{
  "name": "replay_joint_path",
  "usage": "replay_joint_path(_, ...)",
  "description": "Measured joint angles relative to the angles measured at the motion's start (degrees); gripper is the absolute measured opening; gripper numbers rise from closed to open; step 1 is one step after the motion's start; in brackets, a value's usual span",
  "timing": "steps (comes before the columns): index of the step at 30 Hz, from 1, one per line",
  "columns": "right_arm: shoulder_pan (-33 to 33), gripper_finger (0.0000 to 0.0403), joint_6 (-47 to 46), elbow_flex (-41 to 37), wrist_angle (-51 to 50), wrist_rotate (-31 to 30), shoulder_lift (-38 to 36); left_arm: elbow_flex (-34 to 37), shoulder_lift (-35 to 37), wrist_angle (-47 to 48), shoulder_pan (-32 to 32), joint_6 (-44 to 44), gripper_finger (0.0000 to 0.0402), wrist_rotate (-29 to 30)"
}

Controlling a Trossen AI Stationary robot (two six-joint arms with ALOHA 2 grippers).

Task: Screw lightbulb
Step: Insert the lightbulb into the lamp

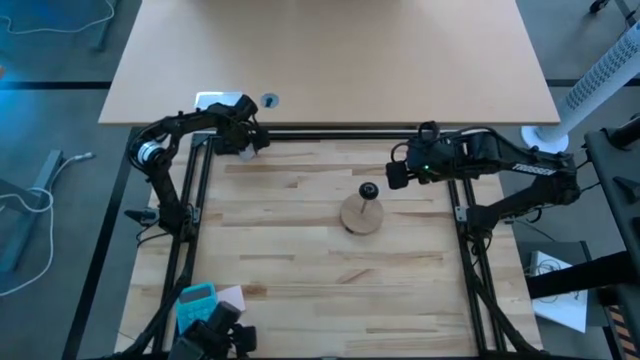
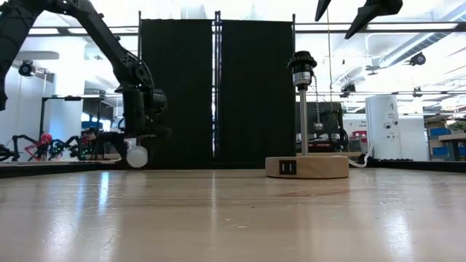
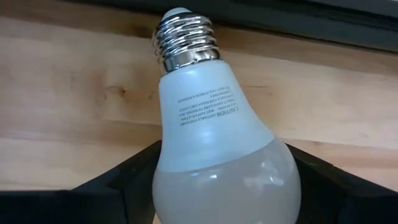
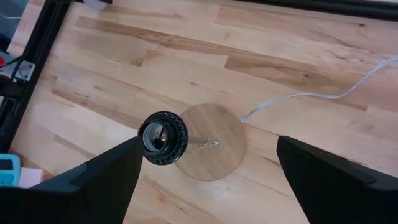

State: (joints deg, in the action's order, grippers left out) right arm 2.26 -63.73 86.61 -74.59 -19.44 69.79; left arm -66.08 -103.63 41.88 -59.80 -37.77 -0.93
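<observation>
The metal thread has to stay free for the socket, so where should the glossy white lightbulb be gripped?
Judging by its pose, grip the glossy white lightbulb across the round globe, coming from the globe end. It lies on the table with its threaded base pointing away from the left gripper, whose fingers flank the globe.

The left gripper [image 1: 250,145] sits low at the table's ten o'clock, fingers around the lightbulb [image 3: 211,143]. The right gripper [image 1: 397,176] hangs raised at two o'clock, fingers spread.

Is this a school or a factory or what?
It looks like a robot lab or workshop. Two robot arms stand over a wooden table in a black frame, other robot arms show in the room behind, and shelves stand along the far side.
</observation>
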Motion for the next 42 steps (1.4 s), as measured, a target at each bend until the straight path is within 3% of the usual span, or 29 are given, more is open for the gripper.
replay_joint_path(8,0.0,0.0364,5.5,0.1,0.0,-3.2,-2.7,0.0,4.9,-0.6,5.9,2.3,0.0265,-1.6)
replay_joint_path(13,0.0,0.0364,8.0,0.2,0.4,-4.7,-5.3,0.1,8.5,-3.9,14.7,4.3,0.0264,-1.6)
replay_joint_path(21,-0.1,0.0364,13.1,0.2,3.0,-4.4,-8.0,0.1,12.2,-17.9,30.7,2.4,0.0264,0.6)
replay_joint_path(29,-2.4,0.0364,18.3,0.2,3.4,0.2,-8.7,-0.9,14.3,-22.9,46.3,0.6,0.0263,13.8)
replay_joint_path(36,-6.4,0.0364,19.5,0.2,4.7,0.5,-8.5,-7.4,14.5,-22.2,56.7,-0.3,0.0263,27.6)
replay_joint_path(42,-9.9,0.0364,22.0,0.2,11.3,3.8,-8.2,-13.9,14.4,-14.5,60.9,1.7,0.0263,30.5)
